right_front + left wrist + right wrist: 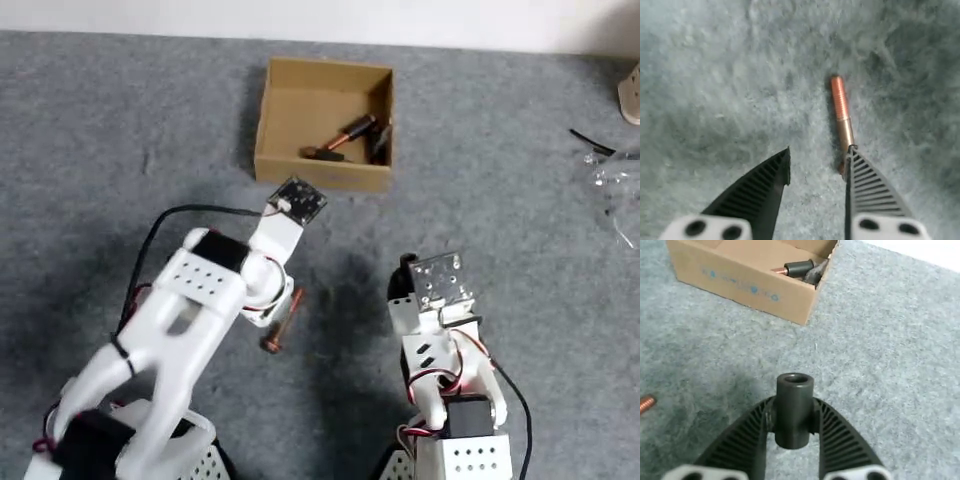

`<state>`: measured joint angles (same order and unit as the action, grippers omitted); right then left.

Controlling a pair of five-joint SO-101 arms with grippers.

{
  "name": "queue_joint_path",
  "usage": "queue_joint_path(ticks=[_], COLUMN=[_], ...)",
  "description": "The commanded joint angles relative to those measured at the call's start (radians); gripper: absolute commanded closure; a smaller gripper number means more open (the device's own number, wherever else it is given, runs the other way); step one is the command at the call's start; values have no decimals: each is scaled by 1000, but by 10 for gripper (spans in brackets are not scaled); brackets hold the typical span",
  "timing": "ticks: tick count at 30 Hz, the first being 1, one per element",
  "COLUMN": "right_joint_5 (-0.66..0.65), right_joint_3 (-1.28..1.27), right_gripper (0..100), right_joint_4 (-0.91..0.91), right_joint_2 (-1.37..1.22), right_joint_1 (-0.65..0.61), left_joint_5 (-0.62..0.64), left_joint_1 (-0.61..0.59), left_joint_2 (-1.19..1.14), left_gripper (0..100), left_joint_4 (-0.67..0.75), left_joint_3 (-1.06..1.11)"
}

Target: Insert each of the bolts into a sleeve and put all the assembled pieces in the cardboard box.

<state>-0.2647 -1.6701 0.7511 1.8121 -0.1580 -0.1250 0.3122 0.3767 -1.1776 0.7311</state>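
Observation:
A copper bolt (841,120) lies on the grey carpet, one end below the tip of one finger of my open left gripper (819,159), which hangs just above it. The bolt (283,320) lies beside the left arm's wrist. My right gripper (792,412) is shut on a black sleeve (794,407), held upright with its bore facing up. This sleeve (405,268) is to the right of the bolt. The cardboard box (262,120) stands at the back with assembled pieces (345,138) inside; one piece (797,267) lies at the corner of the box (740,282).
Grey carpet covers the table. Clear plastic bits and a black wire (605,165) lie at the far right edge. The bolt's threaded tip (646,404) lies apart from the held sleeve. Open carpet stretches between the arms and the box.

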Motion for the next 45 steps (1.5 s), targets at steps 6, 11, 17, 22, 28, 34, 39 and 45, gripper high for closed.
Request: queue_joint_path(ticks=[6,11,17,22,28,34,39,45], right_joint_5=[-8,-8,-8,-8,-8,-8,-8,-8], right_joint_3=[-90,-90,-90,-90,-90,-90,-90,-90], right_gripper=[993,993,993,993,993,993,993,993], right_joint_4=[-39,-39,-39,-39,-39,-39,-39,-39], right_joint_2=[10,10,10,10,10,10,10,10], right_joint_1=[10,10,10,10,10,8,8,8], left_joint_5=[3,3,3,3,0,-3,-3,-3], left_joint_1=[13,39,71,71,71,71,71,71], left_joint_2=[-163,-266,-371,-394,-395,-395,-397,-398], left_gripper=[822,822,822,822,821,821,821,821], left_joint_4=[-2,-6,-8,-8,-58,-106,-106,-106], left_joint_3=[-102,-170,-246,-263,-265,-266,-294,-332])
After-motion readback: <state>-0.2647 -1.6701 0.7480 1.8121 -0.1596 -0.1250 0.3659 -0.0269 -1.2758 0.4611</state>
